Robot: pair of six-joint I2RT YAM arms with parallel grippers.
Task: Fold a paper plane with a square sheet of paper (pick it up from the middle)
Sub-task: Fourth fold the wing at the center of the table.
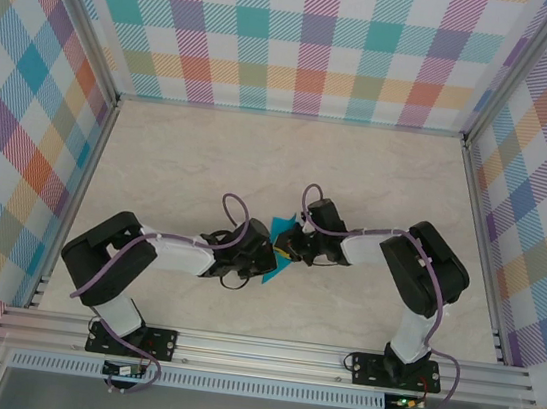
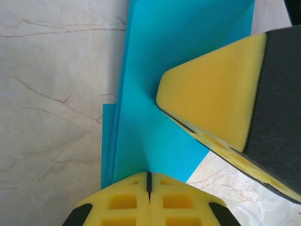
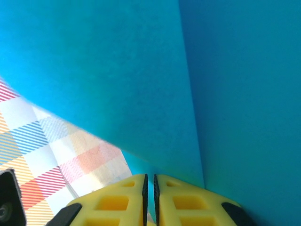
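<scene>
The left arm [image 1: 181, 253] and the right arm [image 1: 364, 247] look alike: white link tubes joined by rounded black housings. Just behind each wrist a purple cable [image 1: 234, 202] loops out, then runs back along the links to a flat black base plate [image 1: 132, 339]. The left gripper [image 2: 149, 181] has yellow fingers [image 2: 122, 202] moulded with rectangular pockets, and black shoulders on their outer sides. The right gripper [image 3: 149, 181] is built the same. Seen from the left wrist, one right finger [image 2: 211, 94] is a round-tipped yellow wedge on a black backing, with a thin black strip along its edge.
</scene>
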